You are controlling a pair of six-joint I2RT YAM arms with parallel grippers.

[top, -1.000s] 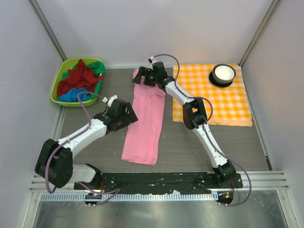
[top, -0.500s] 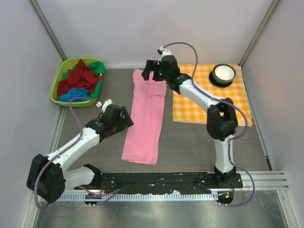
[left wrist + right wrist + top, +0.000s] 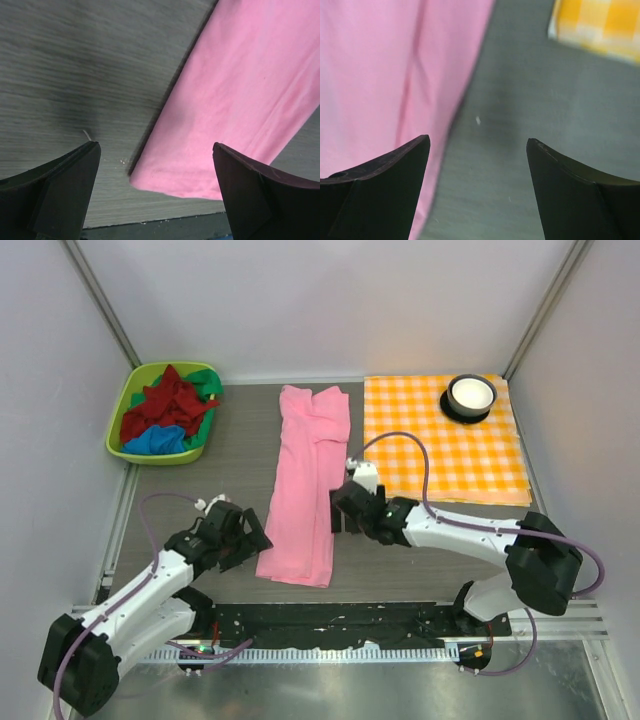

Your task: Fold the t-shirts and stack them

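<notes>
Left gripper (image 3: 252,539) and right gripper (image 3: 338,517) both gape empty, flanking the near end of the pink t-shirt (image 3: 310,475). It lies on the table (image 3: 440,575) as a long lengthwise-folded strip, so crosswise folds likely remain. Farther back, the other t-shirts (image 3: 165,405) sit crumpled in the green basket (image 3: 113,442), unfolded and unstacked.

Pink t-shirt (image 3: 385,75): fills the left side, lying flat, with lengthwise creases.
Table (image 3: 520,110): grey wood grain, bare beside the shirt's right edge.
Checked cloth (image 3: 600,22): orange-and-white corner at top right, blurred.
Right gripper (image 3: 477,145): jaws spread wide over the shirt's edge, holding nothing.
</notes>
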